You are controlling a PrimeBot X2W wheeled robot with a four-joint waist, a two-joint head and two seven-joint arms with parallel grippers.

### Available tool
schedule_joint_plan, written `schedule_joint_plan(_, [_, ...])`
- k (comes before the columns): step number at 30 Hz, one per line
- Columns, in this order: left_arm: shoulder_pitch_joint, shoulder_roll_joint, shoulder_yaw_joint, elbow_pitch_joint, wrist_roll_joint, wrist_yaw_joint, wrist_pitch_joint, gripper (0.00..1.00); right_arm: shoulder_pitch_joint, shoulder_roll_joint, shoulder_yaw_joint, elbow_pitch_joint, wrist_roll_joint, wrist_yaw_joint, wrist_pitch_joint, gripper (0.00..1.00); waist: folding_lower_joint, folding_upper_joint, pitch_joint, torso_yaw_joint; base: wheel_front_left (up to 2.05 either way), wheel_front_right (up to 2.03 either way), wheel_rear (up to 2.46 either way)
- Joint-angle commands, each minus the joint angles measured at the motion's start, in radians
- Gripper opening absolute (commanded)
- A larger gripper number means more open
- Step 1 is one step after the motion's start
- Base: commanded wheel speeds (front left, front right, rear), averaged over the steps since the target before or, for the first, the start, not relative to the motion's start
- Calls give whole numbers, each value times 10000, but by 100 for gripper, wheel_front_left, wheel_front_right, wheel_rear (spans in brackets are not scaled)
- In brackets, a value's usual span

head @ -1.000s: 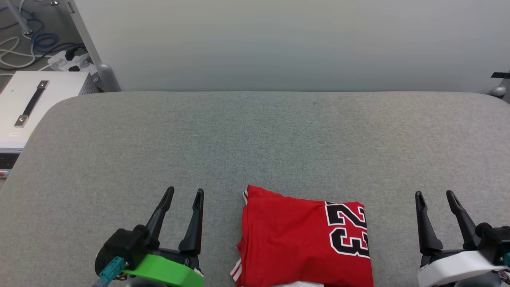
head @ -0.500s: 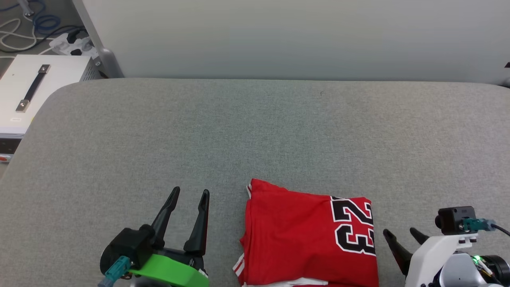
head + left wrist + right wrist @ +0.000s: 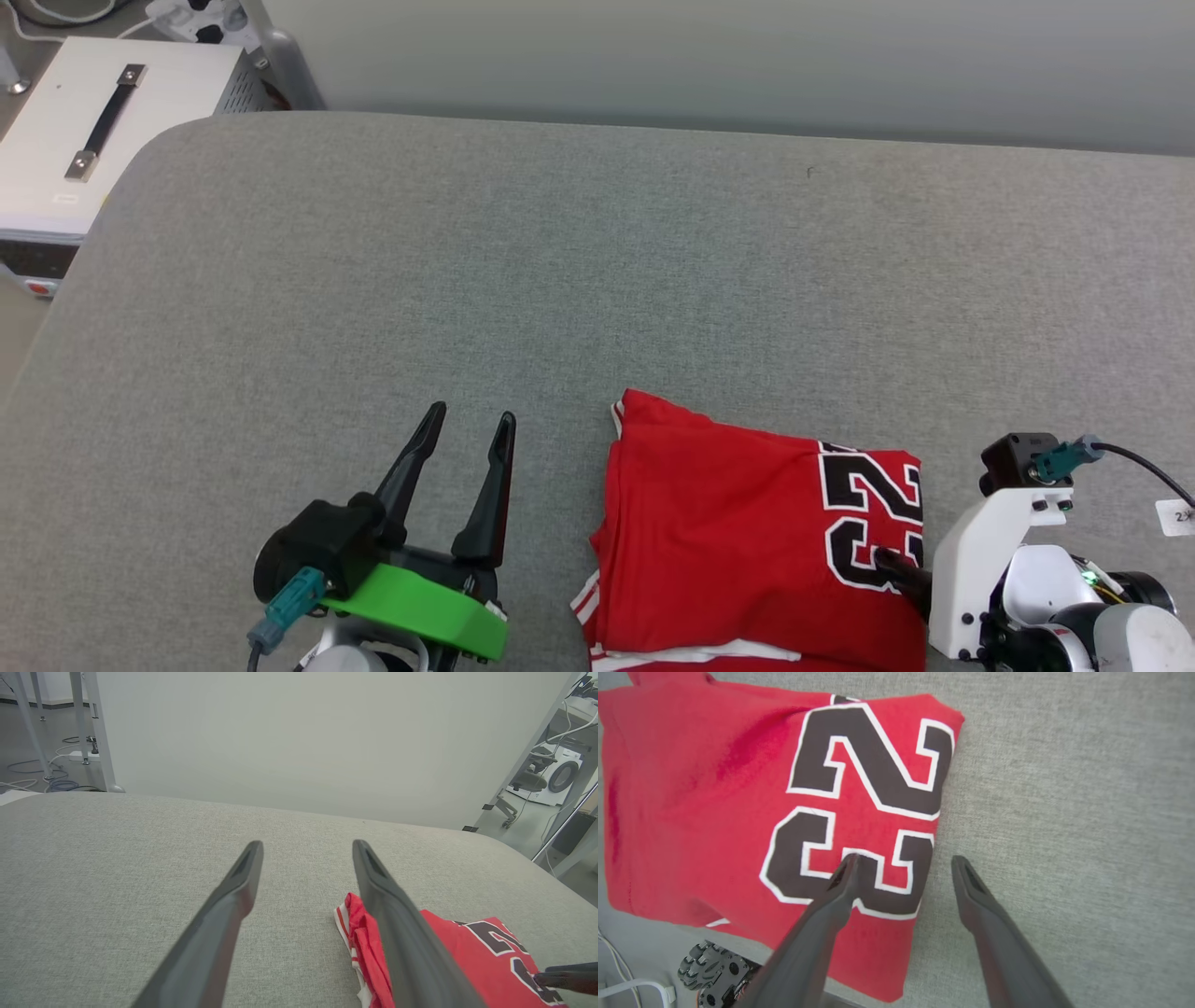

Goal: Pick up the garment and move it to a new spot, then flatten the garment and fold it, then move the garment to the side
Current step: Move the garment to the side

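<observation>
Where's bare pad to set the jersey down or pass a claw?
Bare: far half of the pad, from wall to jersey. Narrow strip between left claw and jersey. Crowded: near right, where the right claw straddles the jersey's edge.

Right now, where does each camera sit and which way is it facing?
Head view: on the head, looking forward and down at the grey fabric table and folded red jersey; left gripper lower left, right arm's white wrist lower right.
Left wrist view: on that wrist, looks low across the table toward a pale wall, along its own open fingers.
Right wrist view: on that wrist, looks down along the right gripper, open astride the jersey's edge by the "23".
Shared: all three show the jersey.
</observation>
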Motion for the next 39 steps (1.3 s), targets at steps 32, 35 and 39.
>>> schedule_joint_plan(32, [-282, 215, -173, 101, -9, -27, -57, 100, -1732, -2767, 3691, 1258, -768, -7, -1781, 0, 0, 0, 311, -1191, 0, 0, 0])
schedule_joint_plan(35, [-387, 249, -318, 71, 7, -27, -57, 100, -2281, -3861, 4201, 1118, -865, -7, -1956, 0, 0, 0, 522, -1688, 0, 0, 0])
schedule_joint_plan(39, [-651, 346, -551, -8, 53, -27, -57, 100, -3022, -5218, 4707, 1097, -896, -7, -2322, 0, 0, 0, 981, -2417, 0, 0, 0])
